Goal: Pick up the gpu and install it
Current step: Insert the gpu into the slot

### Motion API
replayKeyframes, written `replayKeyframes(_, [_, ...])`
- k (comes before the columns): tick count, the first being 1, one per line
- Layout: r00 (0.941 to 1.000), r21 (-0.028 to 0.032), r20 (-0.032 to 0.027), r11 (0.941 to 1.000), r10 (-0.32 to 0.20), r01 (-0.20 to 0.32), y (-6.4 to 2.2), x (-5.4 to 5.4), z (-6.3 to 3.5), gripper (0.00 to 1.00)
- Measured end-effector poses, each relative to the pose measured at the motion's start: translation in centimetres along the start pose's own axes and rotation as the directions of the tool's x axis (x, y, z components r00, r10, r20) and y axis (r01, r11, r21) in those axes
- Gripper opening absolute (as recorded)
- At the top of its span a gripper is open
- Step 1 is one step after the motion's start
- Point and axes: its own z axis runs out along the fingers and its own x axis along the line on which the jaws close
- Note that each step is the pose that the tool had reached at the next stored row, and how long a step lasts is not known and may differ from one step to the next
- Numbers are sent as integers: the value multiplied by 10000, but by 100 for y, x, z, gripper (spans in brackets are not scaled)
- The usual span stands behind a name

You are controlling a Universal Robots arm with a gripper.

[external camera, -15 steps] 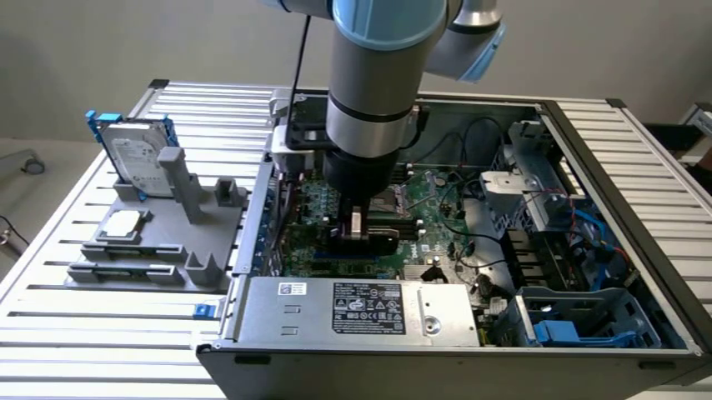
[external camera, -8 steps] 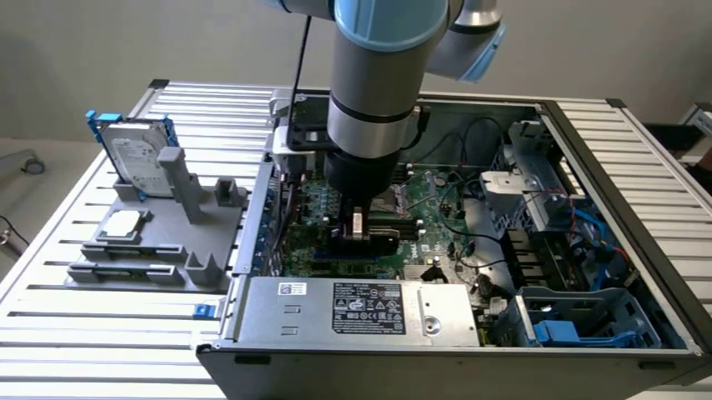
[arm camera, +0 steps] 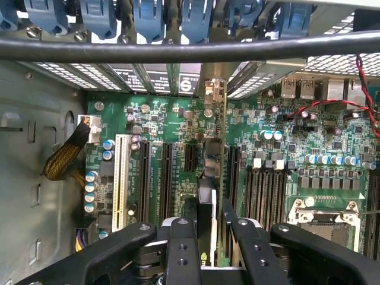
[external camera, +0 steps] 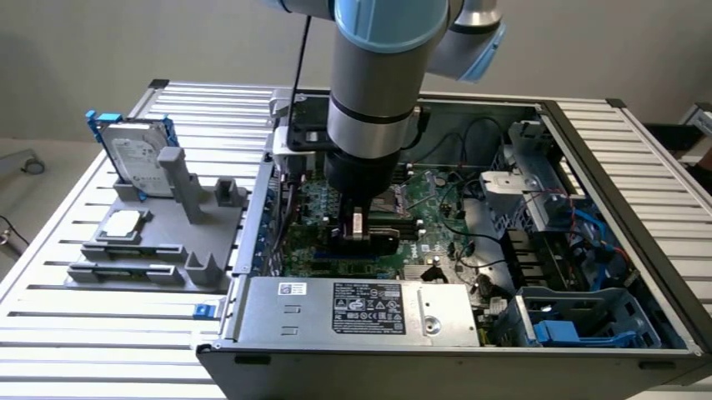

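Note:
My gripper (external camera: 368, 227) reaches down into the open computer case (external camera: 579, 125), over the green motherboard (external camera: 428, 196). In the wrist view the gpu (arm camera: 209, 169) is seen edge-on as a thin card standing upright among the black expansion slots (arm camera: 166, 172). Its silver end bracket (arm camera: 212, 92) sits at the case's rear slot openings. The gripper (arm camera: 209, 227) is shut on the gpu, with one black finger (arm camera: 181, 237) on each side of the card's top edge. The card's lower edge and its slot are hidden behind it.
A silver hard drive in a blue frame (external camera: 136, 154) stands on a grey fixture (external camera: 156, 237) at the exterior view's left, outside the case. The power supply (external camera: 345, 310), a blue drive cage (external camera: 589, 321), memory slots (arm camera: 261, 190), the CPU socket (arm camera: 323, 215) and red cables (arm camera: 332, 105) surround the card.

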Motion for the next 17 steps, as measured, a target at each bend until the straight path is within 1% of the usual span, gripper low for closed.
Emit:
replayKeyframes(10, [10000, -3, 12, 10000, -1, 1, -2, 3, 44, 27])
replayKeyframes(17, [10000, -2, 14, 10000, -1, 1, -3, 3, 53, 27])
